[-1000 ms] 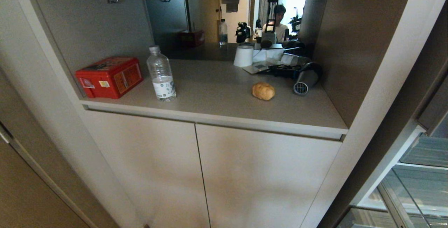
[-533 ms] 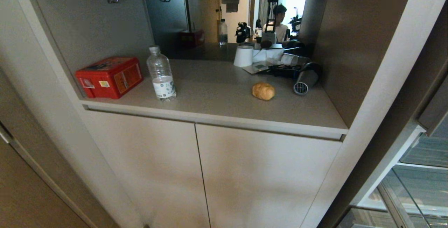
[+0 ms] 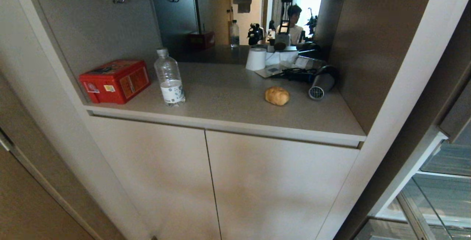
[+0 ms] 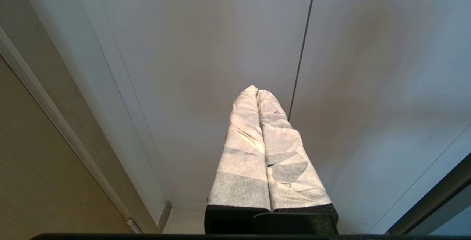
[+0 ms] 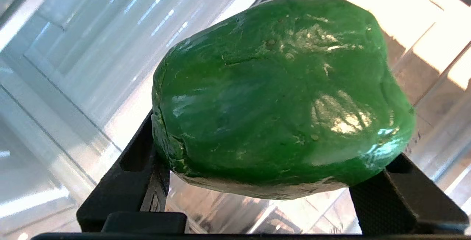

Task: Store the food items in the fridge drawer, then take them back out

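A glossy green bell pepper [image 5: 279,92] fills the right wrist view, and my right gripper [image 5: 272,151] is shut on it, one black finger on each side. Behind the pepper are clear, ribbed fridge panels [image 5: 73,48]. I cannot tell which of them belongs to the fridge drawer. The golden-brown roll [image 3: 276,96] lies alone on the grey counter [image 3: 228,100], towards its right. My left gripper [image 4: 257,92] is shut and empty, its white-wrapped fingers pointing at the pale cabinet doors [image 4: 206,48]. Neither arm shows in the head view.
On the counter stand a red tin box [image 3: 114,81] at the left and a clear water bottle [image 3: 169,78] beside it. A hair dryer [image 3: 321,82], a white roll [image 3: 256,59] and cables lie at the back right. The open fridge interior [image 3: 441,184] shows at the lower right. A mirror [image 3: 257,15] reflects a person.
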Controlling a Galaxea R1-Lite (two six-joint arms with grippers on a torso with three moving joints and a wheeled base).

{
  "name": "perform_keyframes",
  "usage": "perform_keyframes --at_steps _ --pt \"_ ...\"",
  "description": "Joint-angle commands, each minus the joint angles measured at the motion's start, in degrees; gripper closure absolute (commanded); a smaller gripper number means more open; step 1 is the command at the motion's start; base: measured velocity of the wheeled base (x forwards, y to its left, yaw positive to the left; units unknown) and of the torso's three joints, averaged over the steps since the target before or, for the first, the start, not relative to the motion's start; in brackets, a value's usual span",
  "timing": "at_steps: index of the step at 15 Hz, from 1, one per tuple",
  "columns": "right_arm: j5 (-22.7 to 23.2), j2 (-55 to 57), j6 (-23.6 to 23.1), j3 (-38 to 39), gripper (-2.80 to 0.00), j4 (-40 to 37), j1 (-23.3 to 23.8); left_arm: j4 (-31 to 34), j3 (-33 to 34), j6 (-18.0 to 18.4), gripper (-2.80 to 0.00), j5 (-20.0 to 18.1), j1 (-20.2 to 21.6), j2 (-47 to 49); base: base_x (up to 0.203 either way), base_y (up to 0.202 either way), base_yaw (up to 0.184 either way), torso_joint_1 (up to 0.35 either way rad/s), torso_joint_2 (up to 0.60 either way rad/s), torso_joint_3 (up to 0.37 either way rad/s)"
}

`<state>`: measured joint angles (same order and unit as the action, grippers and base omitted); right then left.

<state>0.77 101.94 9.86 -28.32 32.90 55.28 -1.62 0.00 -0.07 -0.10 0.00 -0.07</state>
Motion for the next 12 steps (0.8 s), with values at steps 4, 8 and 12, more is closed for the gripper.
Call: perform_keyframes --at_steps 4,8,12 --pt "0.02 2.96 0.07 -2.47 0.0 0.24 0.0 -0.05 0.62 -0.01 0.0 0.01 0.0 -0.01 0.0 0.0 0.0 0.0 0.0 0.0" --pt "0.02 4.05 0.07 -3.74 0.0 0.23 0.0 -0.05 0.62 -0.01 0.0 0.01 0.0 -0.01 0.0 0.0 0.0 0.0 0.0 0.0" --pt "0.02 4.85 0.07 -4.45 0.0 0.23 0.0 -0.05 0.62 -0.01 0.0 0.01 0.0 -0.01 0.0 0.0 0.0 0.0 0.0 0.0"
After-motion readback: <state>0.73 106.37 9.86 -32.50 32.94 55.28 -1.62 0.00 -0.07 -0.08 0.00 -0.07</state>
